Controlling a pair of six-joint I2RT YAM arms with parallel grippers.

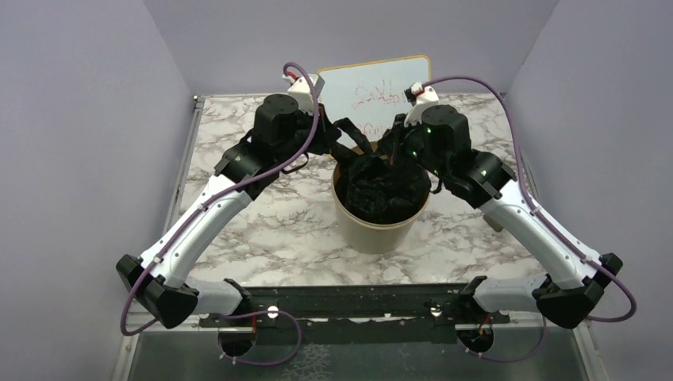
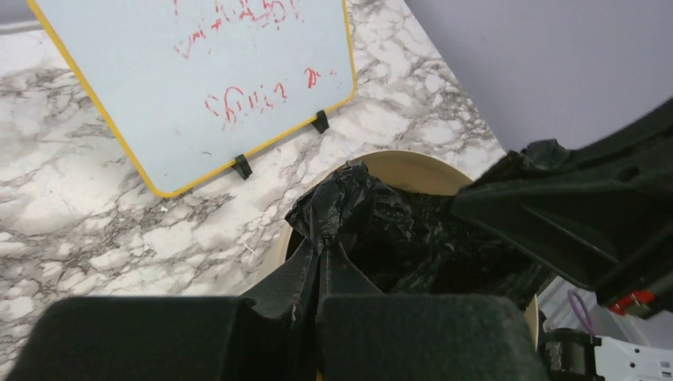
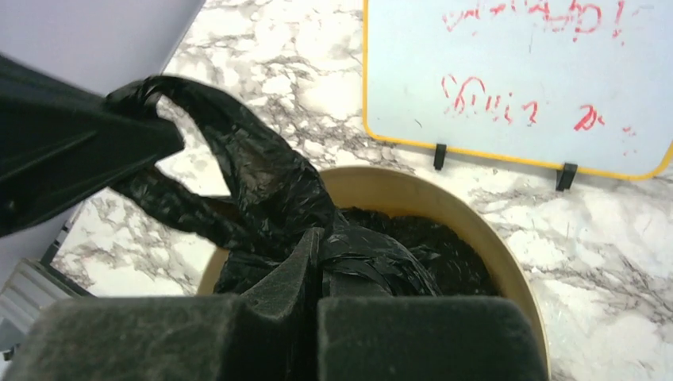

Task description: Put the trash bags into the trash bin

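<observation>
The cream trash bin point(image 1: 373, 232) stands mid-table, with the glossy black trash bag point(image 1: 382, 189) bunched inside it and rising above the rim. My left gripper point(image 1: 355, 147) is at the bin's far left rim, shut on a fold of the bag point(image 2: 349, 208). My right gripper point(image 1: 394, 151) is at the far right rim, shut on another fold of the bag point(image 3: 274, 178). In the right wrist view the bag stretches from my fingers point(image 3: 298, 266) up to the left gripper. The bin's rim shows in both wrist views point(image 2: 413, 163) point(image 3: 444, 194).
A white whiteboard point(image 1: 373, 89) with red writing and a yellow frame stands just behind the bin, close to both grippers; it also shows in the left wrist view point(image 2: 222, 79) and the right wrist view point(image 3: 524, 79). Lavender walls point(image 1: 79, 119) enclose the marble table point(image 1: 262, 230).
</observation>
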